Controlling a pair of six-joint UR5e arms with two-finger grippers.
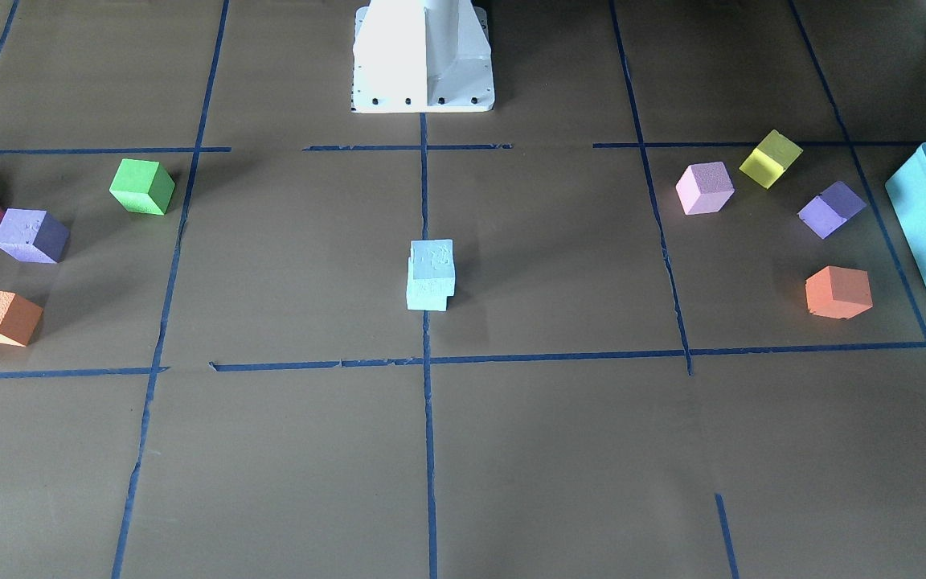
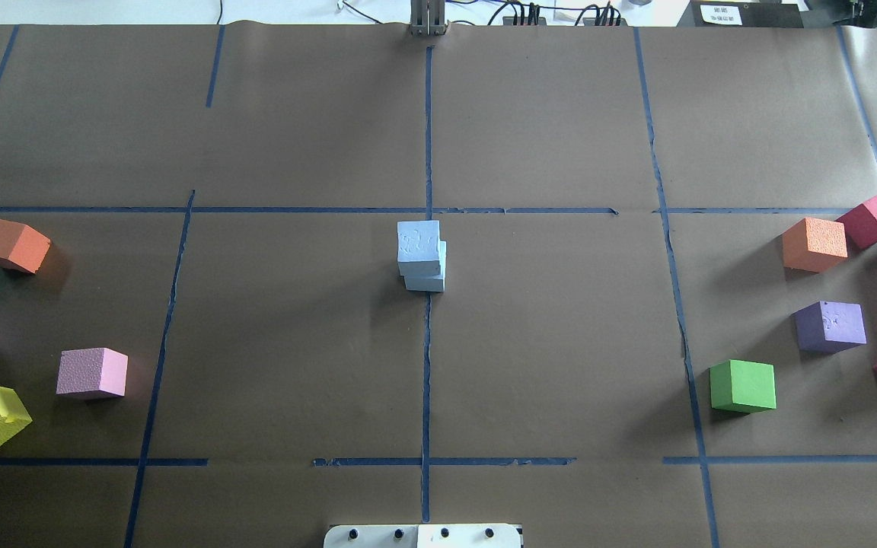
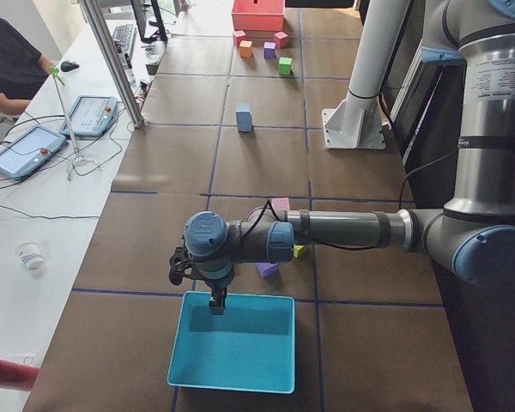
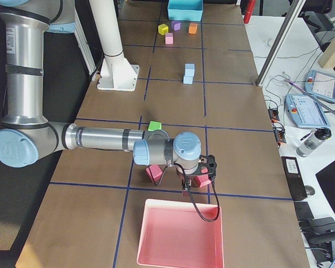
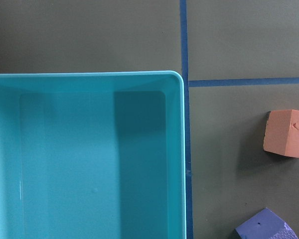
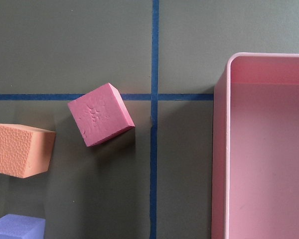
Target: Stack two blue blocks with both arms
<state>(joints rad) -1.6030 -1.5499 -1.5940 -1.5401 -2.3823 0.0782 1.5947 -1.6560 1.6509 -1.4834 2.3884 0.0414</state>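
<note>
Stack is sitting at the table's middle: the upper blue block (image 2: pixel 418 245) is resting on the lower blue block (image 2: pixel 427 283), right on the centre tape line (image 2: pixel 426 365) and well apart from the other coloured cubes at both ends. The upper one is sitting a bit offset against the lower, so a thin ledge of the lower is showing, but most of the two faces are meeting. Neither arm is touching them.

The left gripper (image 3: pixel 216 305) is hanging over the teal bin (image 3: pixel 178 348) at the table's left end. The right gripper (image 4: pixel 185 188) is hanging beside the rim of the pink bin (image 4: pixel 145 234) at the right end, near a dark pink cube (image 6: pixel 100 114). Fingers apart or together: cannot tell for either, since only the side views are showing them and the wrist cameras are catching no fingers.

Judging it, the stacking looks done and the step in hand is parking clear. Doing that well means keeping both arms out at the table ends and not sweeping low across the middle, because light foam with that offset is probably tipping easily.
</note>
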